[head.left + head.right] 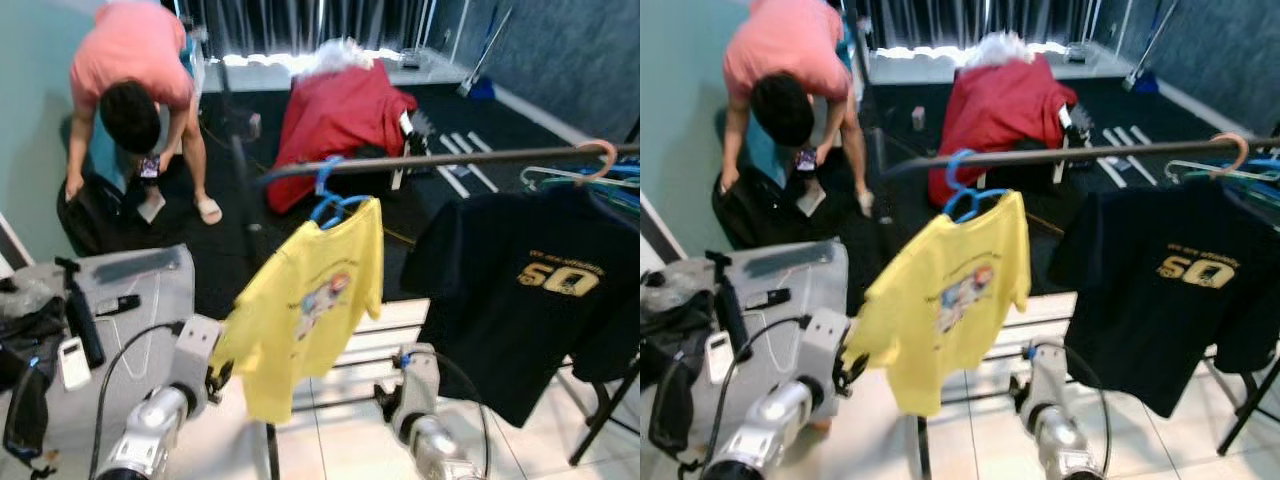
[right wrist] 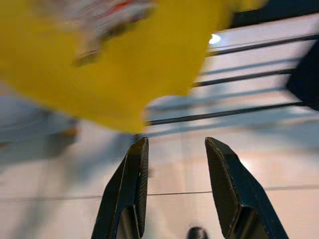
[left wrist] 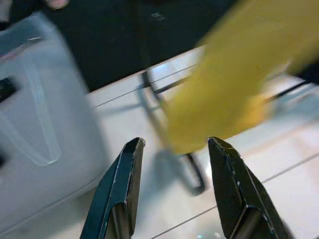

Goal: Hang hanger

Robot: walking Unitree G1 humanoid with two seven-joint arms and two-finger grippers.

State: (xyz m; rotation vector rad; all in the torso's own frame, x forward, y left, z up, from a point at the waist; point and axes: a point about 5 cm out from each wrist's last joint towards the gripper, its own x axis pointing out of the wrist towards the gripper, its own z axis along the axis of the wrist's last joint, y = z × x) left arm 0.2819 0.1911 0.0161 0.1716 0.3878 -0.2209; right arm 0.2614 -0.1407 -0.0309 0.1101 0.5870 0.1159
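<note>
1. A yellow T-shirt [image 1: 305, 305] hung on a blue hanger [image 1: 330, 200] whose hook sat over the dark rail [image 1: 440, 160] of a clothes rack, the shirt swinging at a tilt, its hem toward the robot's left.
2. The left gripper [image 3: 174, 186] stood empty, its two black fingers spread apart, just below and beside the yellow hem, above the pale tiled floor [image 3: 249, 199].
3. The right gripper [image 2: 174, 189] was likewise parted and empty, pointing at the tiles under the yellow shirt's lower edge.
4. From the head camera, both silver arms reached up from the bottom of the picture: the left arm [image 1: 165, 405] just beside the shirt's lower left edge, the right arm [image 1: 420, 405] between the yellow shirt and a black T-shirt [image 1: 530, 290].
5. The black shirt, printed with gold lettering, hung farther right on the same rail, beside a cluster of light-coloured hangers [image 1: 580, 170].
6. To the robot's left sat a grey table [image 1: 140, 290] carrying remote controls and a black bag.
7. Beyond the rack, a person in a pink top [image 1: 130, 70] bent over a dark bag on the floor, near a red cloth [image 1: 335, 120] draped over furniture.
</note>
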